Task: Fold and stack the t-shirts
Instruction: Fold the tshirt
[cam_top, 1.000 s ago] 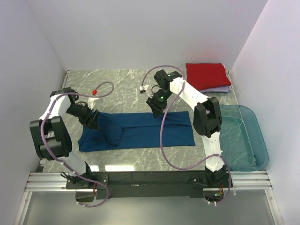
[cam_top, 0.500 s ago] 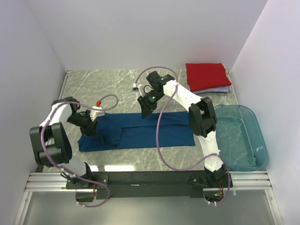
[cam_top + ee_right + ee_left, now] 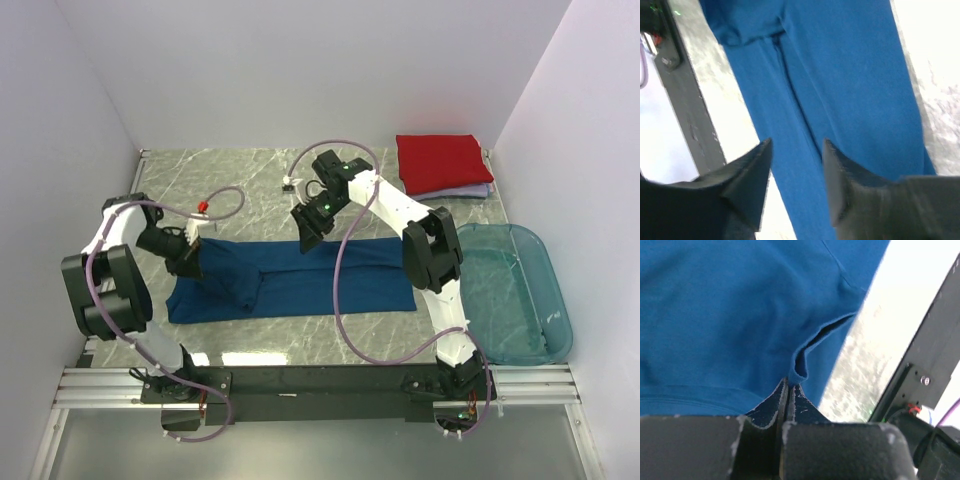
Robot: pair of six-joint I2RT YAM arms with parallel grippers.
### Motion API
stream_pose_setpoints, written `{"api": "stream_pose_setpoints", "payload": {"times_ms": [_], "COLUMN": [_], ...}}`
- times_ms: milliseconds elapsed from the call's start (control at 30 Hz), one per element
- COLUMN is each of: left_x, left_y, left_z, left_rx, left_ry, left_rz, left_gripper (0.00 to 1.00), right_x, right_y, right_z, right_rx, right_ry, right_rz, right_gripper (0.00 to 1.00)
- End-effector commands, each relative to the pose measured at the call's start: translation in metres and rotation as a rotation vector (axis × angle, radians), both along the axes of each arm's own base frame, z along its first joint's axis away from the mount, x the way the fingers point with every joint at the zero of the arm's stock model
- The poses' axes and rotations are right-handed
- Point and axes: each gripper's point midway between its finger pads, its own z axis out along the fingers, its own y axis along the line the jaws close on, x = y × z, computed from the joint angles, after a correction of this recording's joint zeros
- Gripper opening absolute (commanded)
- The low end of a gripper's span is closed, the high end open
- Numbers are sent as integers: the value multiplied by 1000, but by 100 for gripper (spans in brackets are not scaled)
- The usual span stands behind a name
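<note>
Now L end effector [image 3: 789,386] pinches blue tee [image 3: 330,275], prev. wide

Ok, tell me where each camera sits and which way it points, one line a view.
Top external: high behind the robot, looking down on the table; left arm and right arm show.
Left wrist: on the left arm, looking along the shut left tool pinching the blue t-shirt.
Right wrist: on the right arm, looking down past the open right tool at that shirt.
Shared: all three show the blue t-shirt.
</note>
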Motion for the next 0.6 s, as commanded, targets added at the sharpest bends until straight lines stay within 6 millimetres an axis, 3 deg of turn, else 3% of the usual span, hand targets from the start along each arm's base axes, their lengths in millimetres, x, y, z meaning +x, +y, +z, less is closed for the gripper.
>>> {"api": "stream_pose_setpoints", "payload": {"times_ms": [0,100,133,167,267,433,567], "left_x": [15,23,29,31,44,62,64], "left_y": [-11,-14,-14,-15,-18,-20,-20], "left_z": [20,18,20,19,16,8,4], "left_rx": [-98,-124,-133,-144,-182,-229,-224], "left_ry": [4,54,58,94,172,234,254], "left_rz": [64,125,145,180,252,316,337], "left_gripper": [1,1,1,1,1,1,1], "right_x": [4,-2,-13,-10,-28,-52,-72], "right_y": [16,30,34,43,65,103,134], "right_z": [36,52,45,57,54,41,29], "right_rx": [119,197,194,242,271,268,259], "right_ry": [-56,-81,-68,-129,-159,-179,-205], "right_rz": [21,21,29,35,68,136,172], "right_gripper": [55,62,67,69,77,80,81]}}
